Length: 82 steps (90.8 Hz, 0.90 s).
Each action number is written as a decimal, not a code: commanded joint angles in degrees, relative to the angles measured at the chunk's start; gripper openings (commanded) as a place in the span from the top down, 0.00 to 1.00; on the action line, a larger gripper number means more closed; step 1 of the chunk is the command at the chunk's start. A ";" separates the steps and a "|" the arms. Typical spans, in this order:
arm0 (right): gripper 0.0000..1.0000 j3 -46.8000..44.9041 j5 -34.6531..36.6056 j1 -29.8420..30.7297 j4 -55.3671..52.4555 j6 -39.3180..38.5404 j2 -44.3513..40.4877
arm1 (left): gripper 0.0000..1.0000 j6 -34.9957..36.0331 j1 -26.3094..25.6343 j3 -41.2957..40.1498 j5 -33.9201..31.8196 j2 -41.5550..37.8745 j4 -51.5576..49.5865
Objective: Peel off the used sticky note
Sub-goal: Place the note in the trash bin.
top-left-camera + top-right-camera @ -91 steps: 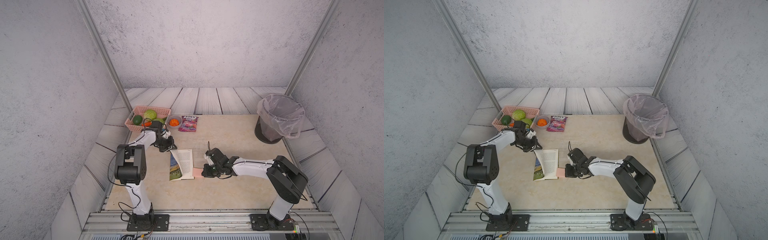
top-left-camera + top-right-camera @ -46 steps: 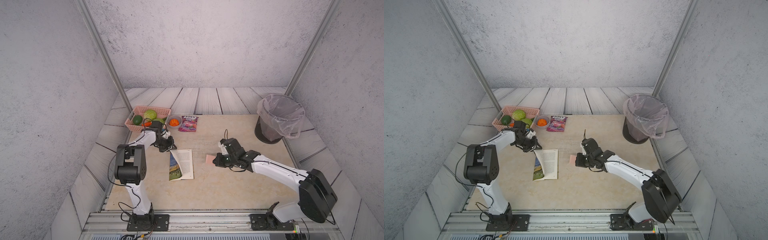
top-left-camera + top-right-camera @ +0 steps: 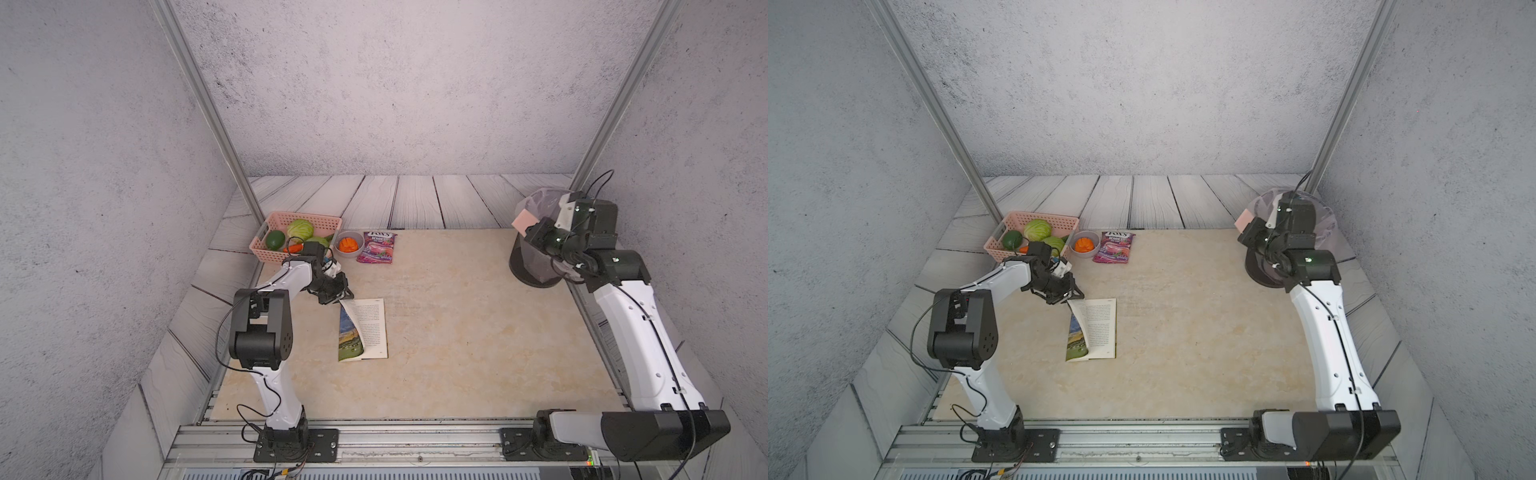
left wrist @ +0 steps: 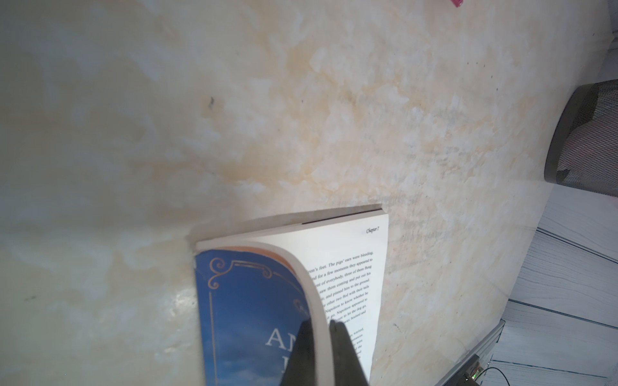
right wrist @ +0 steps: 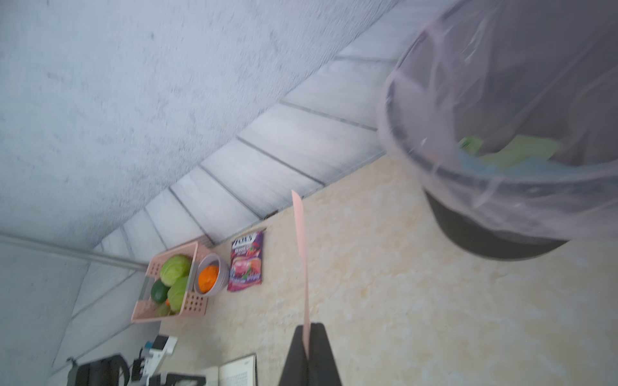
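In both top views my right gripper (image 3: pixel 528 231) pinches the pink sticky note (image 3: pixel 523 219) just beside the rim of the lined bin (image 3: pixel 527 270), well apart from the book (image 3: pixel 371 328). The basket (image 3: pixel 266 257) holds greens and the bowl (image 3: pixel 348 254) holds something orange. In the left wrist view, my left gripper (image 4: pixel 322 334) pinches the book's lifted cover and pages. In the right wrist view, green and blue scraps (image 5: pixel 511 155) lie in the bin

Left arm low, elbow bent; left gripper (image 3: pixel 347 296) at far left corner of book (image 3: pixel 372 328), fingers (image 4: pixel 346 354) pinched on lifted cover and pages. Right arm stretched out, wrist high, well apart from book; right gripper (image 3: pixel 533 232) clamped on sticky note (image 3: pixel 524 219).
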 commanded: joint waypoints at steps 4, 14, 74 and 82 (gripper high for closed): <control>1.00 8.24 1.77 -6.85 -4.61 -1.05 5.47 | 1.00 2.28 -0.14 -0.07 -1.48 0.39 1.22; 1.00 15.05 1.48 -10.49 -5.25 -0.93 12.67 | 1.00 2.45 -0.33 0.17 -1.39 0.34 0.94; 0.18 45.20 0.60 -14.69 -15.44 -6.40 39.35 | 1.00 3.34 -0.52 1.14 -2.28 -0.67 -0.05; 0.13 43.92 -0.13 -14.69 -14.25 -6.44 36.41 | 1.00 3.34 -0.58 1.24 -2.29 -0.71 -0.04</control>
